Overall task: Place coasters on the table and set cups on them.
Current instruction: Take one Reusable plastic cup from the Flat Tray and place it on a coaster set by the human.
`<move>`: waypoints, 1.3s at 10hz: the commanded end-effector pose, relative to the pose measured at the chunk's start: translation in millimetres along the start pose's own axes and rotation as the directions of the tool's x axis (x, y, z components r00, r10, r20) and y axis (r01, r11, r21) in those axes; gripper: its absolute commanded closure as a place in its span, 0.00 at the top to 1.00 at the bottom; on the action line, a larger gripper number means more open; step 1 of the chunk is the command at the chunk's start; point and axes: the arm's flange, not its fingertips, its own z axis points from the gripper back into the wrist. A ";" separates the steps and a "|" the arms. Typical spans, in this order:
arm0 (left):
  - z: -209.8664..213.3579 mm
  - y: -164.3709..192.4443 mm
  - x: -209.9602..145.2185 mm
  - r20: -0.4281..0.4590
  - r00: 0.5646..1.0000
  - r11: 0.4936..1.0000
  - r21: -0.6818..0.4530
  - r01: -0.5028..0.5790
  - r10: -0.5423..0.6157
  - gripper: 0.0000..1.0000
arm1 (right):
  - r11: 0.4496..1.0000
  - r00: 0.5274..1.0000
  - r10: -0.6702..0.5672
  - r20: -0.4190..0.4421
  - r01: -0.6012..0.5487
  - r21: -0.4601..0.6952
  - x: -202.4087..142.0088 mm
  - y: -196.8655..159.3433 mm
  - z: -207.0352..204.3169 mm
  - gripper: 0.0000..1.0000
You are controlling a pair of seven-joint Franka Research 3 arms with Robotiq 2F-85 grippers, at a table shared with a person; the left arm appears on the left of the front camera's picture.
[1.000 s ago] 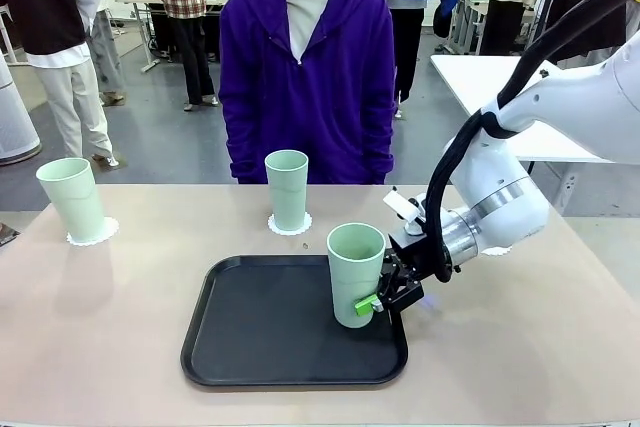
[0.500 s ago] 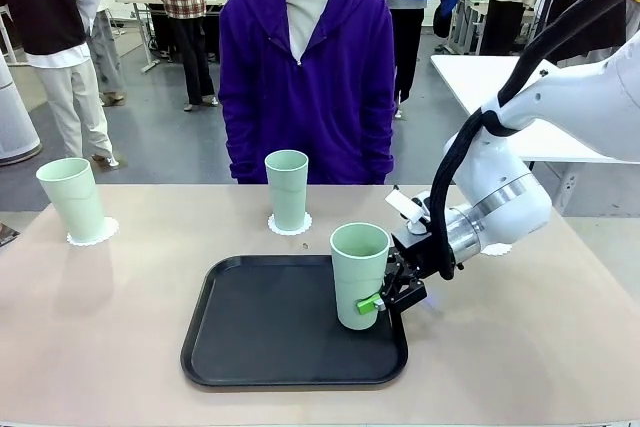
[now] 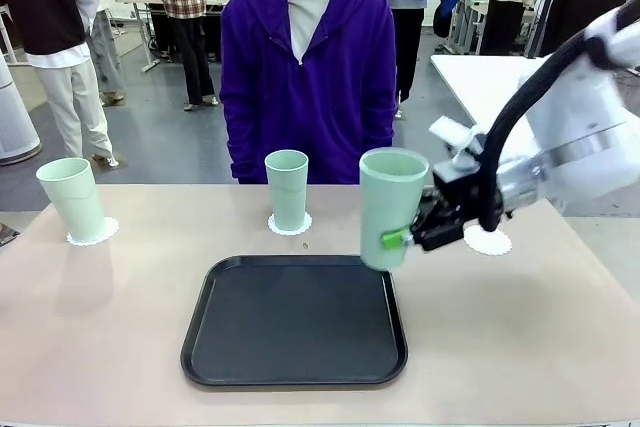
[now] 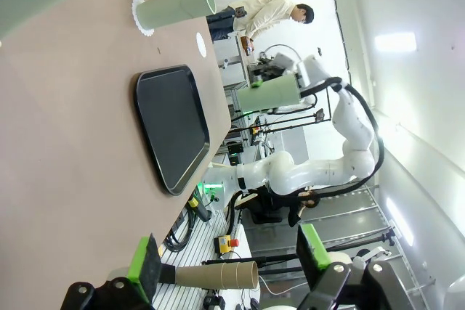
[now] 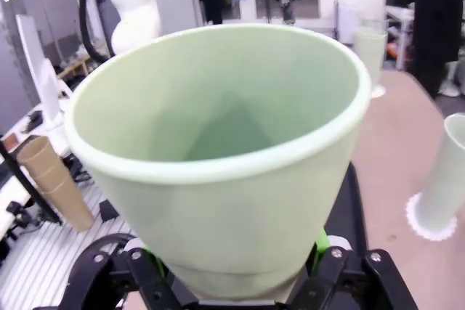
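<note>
My right gripper (image 3: 398, 239) is shut on a mint-green cup (image 3: 391, 205) and holds it upright in the air over the black tray's far right corner. In the right wrist view that cup (image 5: 218, 143) sits between my fingers, its mouth toward the camera. A bare white coaster (image 3: 490, 241) lies on the tan table (image 3: 520, 337) just right of the gripper, partly hidden by it. Two more cups, one at the far left (image 3: 72, 197) and one at the middle (image 3: 287, 189), each stand on a coaster. My left gripper (image 4: 229, 263) is open and holds nothing, well away from the tray.
The black tray (image 3: 295, 322) lies near the table's front middle with nothing on it. A person in a purple hoodie (image 3: 305, 77) stands at the far edge behind the middle cup. A white table (image 3: 480, 82) stands at the back right.
My right gripper closed on the cup that stood on the tray, then lifted it up and carried it to the right, toward the bare coaster. The other cups stayed put.
</note>
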 end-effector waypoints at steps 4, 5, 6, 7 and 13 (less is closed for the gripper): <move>1.3 -1.7 -0.4 0.001 1.000 1.000 -0.003 0.008 -0.008 1.00 | 0.998 0.999 -0.029 -0.018 0.028 -0.058 39.0 7.9 27.4 0.00; 1.3 -1.7 -0.4 0.001 1.000 1.000 -0.003 0.008 -0.008 1.00 | 0.998 0.999 -0.029 -0.018 0.028 -0.058 39.0 7.9 27.4 0.00; 1.3 -1.7 -0.4 0.001 1.000 1.000 -0.003 0.008 -0.008 1.00 | 0.998 0.999 -0.029 -0.018 0.028 -0.058 39.0 7.9 27.4 0.00; 1.3 -1.7 -0.4 0.001 1.000 1.000 -0.003 0.008 -0.008 1.00 | 0.996 0.998 -0.043 -0.041 0.040 -0.074 43.0 6.5 32.6 0.83; 1.3 -1.7 -0.4 0.001 1.000 1.000 -0.003 0.008 -0.008 1.00 | 0.899 0.981 -0.174 0.088 0.195 -0.392 -39.6 -84.6 215.7 0.83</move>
